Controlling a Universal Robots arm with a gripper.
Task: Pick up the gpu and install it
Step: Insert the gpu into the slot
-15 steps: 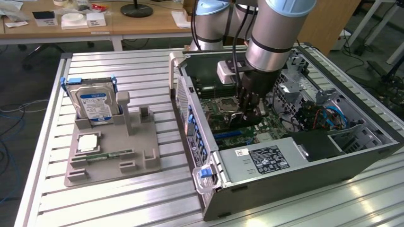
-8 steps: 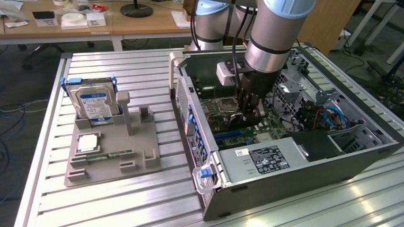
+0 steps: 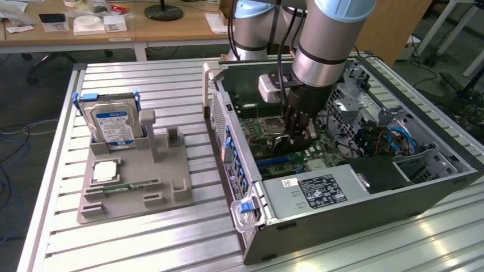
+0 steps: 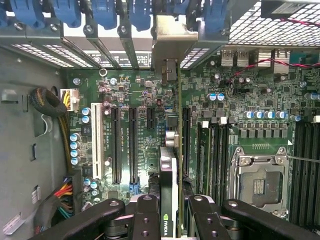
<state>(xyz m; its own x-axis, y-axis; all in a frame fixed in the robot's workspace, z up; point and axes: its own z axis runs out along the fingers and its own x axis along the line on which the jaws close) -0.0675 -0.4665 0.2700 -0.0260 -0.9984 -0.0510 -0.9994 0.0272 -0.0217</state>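
1. The gripper [image 4: 167,220] is clamped on the gpu [image 4: 168,185], held edge-on over the green board [image 4: 140,130] inside the computer case [image 3: 340,221].
2. The gpu's edge bears an NVIDIA logo.

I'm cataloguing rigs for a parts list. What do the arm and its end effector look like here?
The arm is a thick silver-grey tube with pale blue joint caps. Black cables run down beside it, and a small white box sits at the wrist. The end effector is black, with jointed link fingers dotted with round pins.

One gpu [image 4: 168,187], one hard drive [image 3: 115,123], one memory stick [image 3: 135,185] — one computer case [image 3: 363,218].
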